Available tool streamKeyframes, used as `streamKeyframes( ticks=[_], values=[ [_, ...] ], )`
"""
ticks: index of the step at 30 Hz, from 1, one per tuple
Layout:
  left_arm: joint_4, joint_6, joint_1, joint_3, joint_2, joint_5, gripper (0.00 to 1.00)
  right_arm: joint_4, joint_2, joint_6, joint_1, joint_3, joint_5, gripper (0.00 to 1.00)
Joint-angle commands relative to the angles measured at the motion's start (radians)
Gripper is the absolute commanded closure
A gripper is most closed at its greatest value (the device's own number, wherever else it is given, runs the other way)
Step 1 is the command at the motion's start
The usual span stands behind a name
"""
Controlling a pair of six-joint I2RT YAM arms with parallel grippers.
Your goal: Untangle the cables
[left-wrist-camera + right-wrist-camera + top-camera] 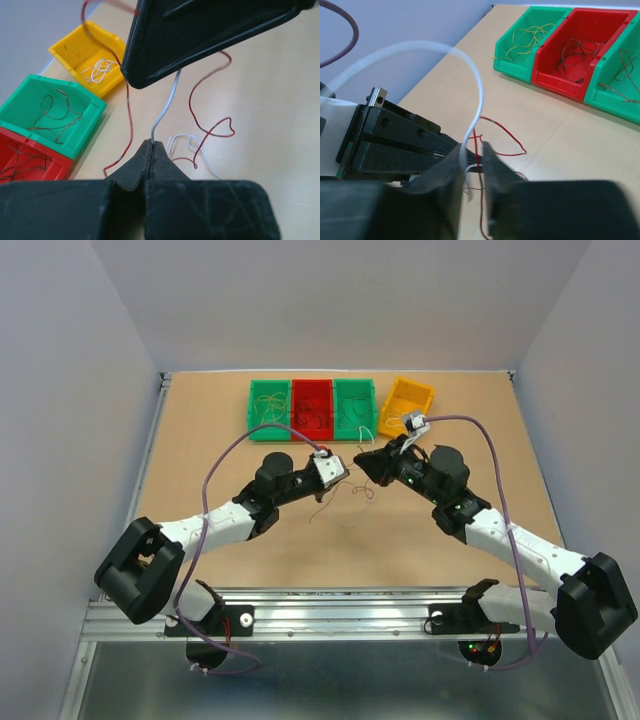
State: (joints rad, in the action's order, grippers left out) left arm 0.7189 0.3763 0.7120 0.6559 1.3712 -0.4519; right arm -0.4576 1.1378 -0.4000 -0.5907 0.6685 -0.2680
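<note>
The cables [345,498] are a small loose tangle of thin red-brown and white wires in the air between my two grippers. My left gripper [151,144] is shut on a white wire [167,107] that rises from its tips toward the right gripper's black body [210,35]. A red wire [212,127] loops beside it, and a white loop [184,141] hangs above the table. My right gripper [474,156] has its jaws a little apart. The white wire [475,112] and a red wire [502,132] pass through the gap. The two grippers nearly meet in the top view, left [342,472] and right [364,466].
Four bins stand in a row at the back: green [270,408], red [311,408], green [354,408] and yellow [407,403], each holding sorted thin wires. Purple arm cables [225,460] arch over both arms. Grey walls close in the table.
</note>
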Motion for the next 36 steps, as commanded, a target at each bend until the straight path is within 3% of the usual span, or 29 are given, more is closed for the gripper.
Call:
streamKeyframes(
  ticks=[1,2,4,11,14,15,17,18,20,24,36],
  values=[
    [0.013,0.003,0.004,0.044,-0.061,-0.031,1.0,-0.036,-0.007,0.035,-0.006,-0.038,0.029,0.66],
    [0.004,0.003,0.003,0.044,-0.069,-0.028,1.0,-0.035,-0.004,0.039,-0.008,-0.043,0.03,0.57],
    [-0.024,-0.008,-0.005,0.047,-0.09,-0.025,1.0,-0.033,0.0,0.052,-0.008,-0.067,0.032,0.5],
    [-0.095,-0.077,-0.063,0.085,-0.138,-0.047,1.0,-0.029,0.045,0.072,-0.006,-0.096,0.049,0.49],
    [-0.107,-0.094,-0.086,0.093,-0.152,-0.068,1.0,-0.029,0.053,0.084,-0.008,-0.098,0.056,0.42],
    [-0.116,-0.097,-0.089,0.096,-0.155,-0.07,1.0,-0.033,0.054,0.085,-0.008,-0.098,0.053,0.36],
    [-0.125,-0.109,-0.098,0.103,-0.156,-0.064,1.0,-0.053,0.059,0.104,-0.006,-0.104,0.014,0.29],
    [-0.137,-0.122,-0.108,0.116,-0.156,-0.047,1.0,-0.09,0.069,0.131,-0.008,-0.118,-0.081,0.22],
    [-0.142,-0.137,-0.124,0.123,-0.159,-0.042,1.0,-0.136,0.086,0.168,-0.008,-0.135,-0.199,0.18],
    [-0.147,-0.168,-0.163,0.134,-0.169,-0.074,1.0,-0.197,0.16,0.234,-0.015,-0.132,-0.341,0.17],
    [-0.176,-0.182,-0.18,0.152,-0.17,-0.105,1.0,-0.251,0.525,0.29,-0.084,0.074,-0.307,0.23]
  ],
)
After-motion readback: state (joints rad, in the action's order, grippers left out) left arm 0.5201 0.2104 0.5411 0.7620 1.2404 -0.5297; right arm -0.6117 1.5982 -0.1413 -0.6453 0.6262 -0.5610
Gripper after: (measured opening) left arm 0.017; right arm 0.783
